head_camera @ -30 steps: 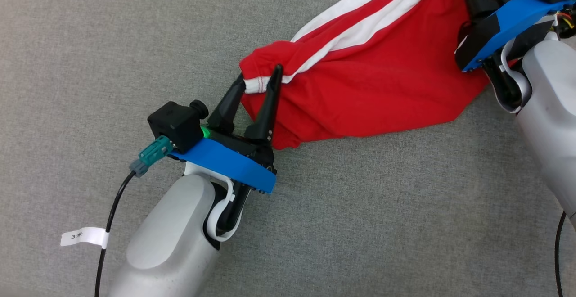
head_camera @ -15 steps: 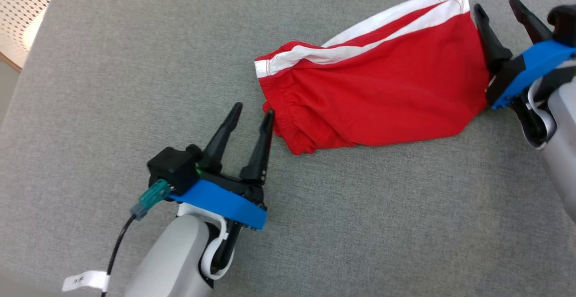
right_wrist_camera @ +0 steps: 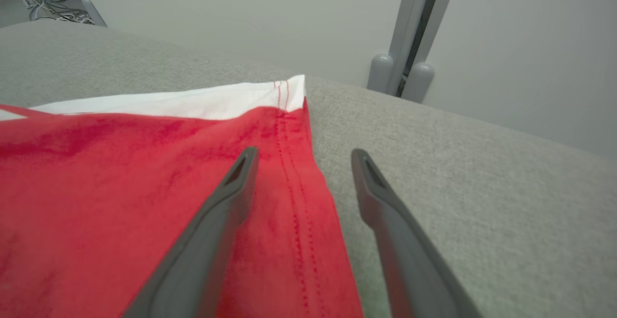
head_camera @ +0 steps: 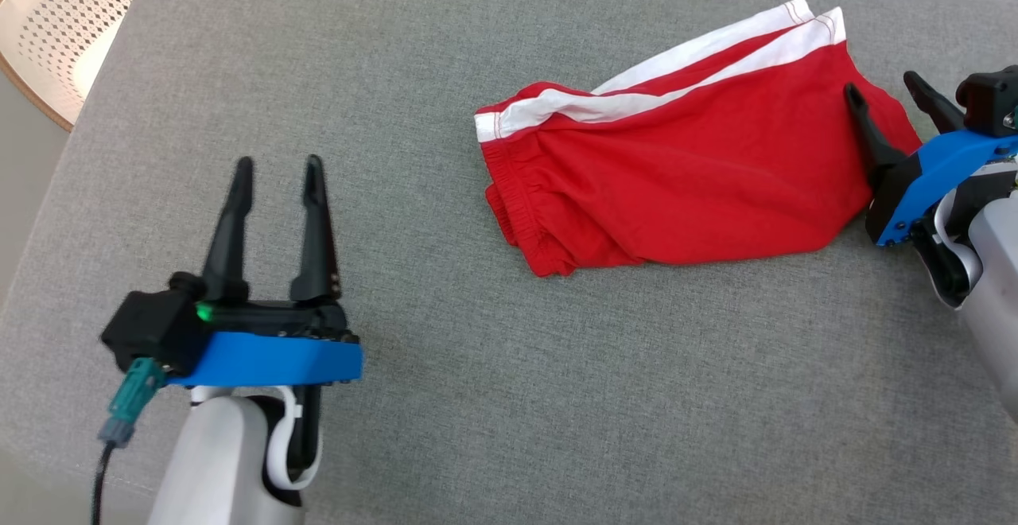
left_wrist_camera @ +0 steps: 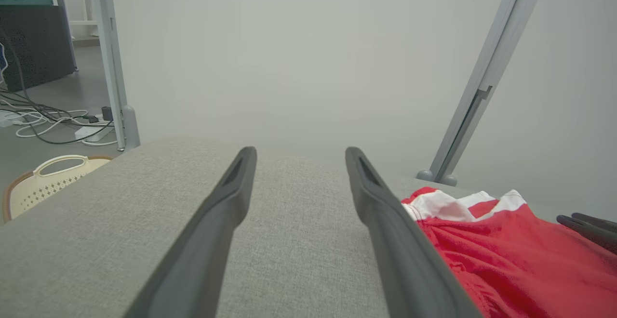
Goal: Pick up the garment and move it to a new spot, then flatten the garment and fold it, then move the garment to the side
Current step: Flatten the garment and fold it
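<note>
Left gripper (head_camera: 277, 161) sits nearest me in the head view, at the lower left over the grey padded surface (head_camera: 509, 398), with its fingers spread and holding nothing. Its wrist view confirms the gap: bare grey cloth lies between the two fingers (left_wrist_camera: 226, 212).

I read the red garment (head_camera: 684, 183) as well apart from this gripper, off to its right. It lies on the surface with its gathered waistband toward the left gripper and white stripes along the far edge.

Right gripper (head_camera: 881, 83) stands at the garment's right-hand end, fingers parted and gripping nothing. The right wrist view adds detail the head view does not resolve. One finger (right_wrist_camera: 212, 226) is over the red cloth, the other is over bare surface, and the stitched hem runs between them. I cannot tell whether that finger touches the cloth.

Farther out, the left wrist view shows a perforated basket (left_wrist_camera: 43, 183) beyond the surface's edge, floor cables (left_wrist_camera: 43, 120) and a slanted frame post (left_wrist_camera: 482, 91).
</note>
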Controlling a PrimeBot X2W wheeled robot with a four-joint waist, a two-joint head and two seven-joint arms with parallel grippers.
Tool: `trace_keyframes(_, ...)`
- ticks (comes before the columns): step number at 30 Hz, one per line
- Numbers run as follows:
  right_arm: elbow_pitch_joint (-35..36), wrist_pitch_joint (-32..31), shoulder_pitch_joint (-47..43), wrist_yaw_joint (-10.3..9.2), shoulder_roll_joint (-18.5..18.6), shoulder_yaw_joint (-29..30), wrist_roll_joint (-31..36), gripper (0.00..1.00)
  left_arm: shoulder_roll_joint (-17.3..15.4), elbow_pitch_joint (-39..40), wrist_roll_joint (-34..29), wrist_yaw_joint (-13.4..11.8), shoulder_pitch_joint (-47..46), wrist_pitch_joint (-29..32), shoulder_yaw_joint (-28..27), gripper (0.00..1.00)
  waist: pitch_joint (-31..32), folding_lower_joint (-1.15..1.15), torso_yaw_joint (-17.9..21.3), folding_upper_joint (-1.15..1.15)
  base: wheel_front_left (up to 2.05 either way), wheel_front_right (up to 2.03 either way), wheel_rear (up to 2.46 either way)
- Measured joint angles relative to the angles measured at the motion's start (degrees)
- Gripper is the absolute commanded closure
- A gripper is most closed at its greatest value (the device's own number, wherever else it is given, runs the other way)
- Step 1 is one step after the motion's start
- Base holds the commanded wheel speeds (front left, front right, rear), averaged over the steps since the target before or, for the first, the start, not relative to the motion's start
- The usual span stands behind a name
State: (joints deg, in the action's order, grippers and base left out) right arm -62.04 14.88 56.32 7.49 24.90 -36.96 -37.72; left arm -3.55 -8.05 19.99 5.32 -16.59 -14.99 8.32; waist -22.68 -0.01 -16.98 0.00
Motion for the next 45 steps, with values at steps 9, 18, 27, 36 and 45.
trace_keyframes(9,-3.3,-4.2,0.1,0.0,-0.1,-3.6,-1.7,0.0,0.6,2.4,-2.4,-0.7,2.6,0.0,-5.1,0.0,0.3,0.0,-0.5,0.0,0.0,0.0,0.0)
trace_keyframes(18,-2.0,-7.7,-0.4,0.0,-0.5,-7.0,-5.0,1.0,0.6,2.5,-2.3,-1.6,3.4,0.0,-3.9,0.0,1.1,0.01,-0.6,0.0,0.0,0.0,0.0)
trace_keyframes(27,0.3,-3.2,-3.0,0.01,-1.2,-8.6,-8.8,1.0,0.6,1.9,-3.2,-1.2,4.6,0.0,-4.3,0.0,3.9,0.01,1.2,0.0,0.0,0.0,0.0)
trace_keyframes(36,6.4,-0.1,-11.4,0.01,-1.2,-8.3,-13.8,1.0,0.7,0.9,-5.2,-0.2,7.1,0.0,-6.4,0.0,8.2,0.01,5.9,0.0,0.0,0.0,0.0)
trace_keyframes(45,12.6,0.1,-21.6,0.0,1.1,0.0,-15.0,1.0,0.7,0.5,-7.3,0.8,9.8,0.0,-8.9,0.0,11.8,0.0,11.6,0.0,0.0,0.0,0.0)
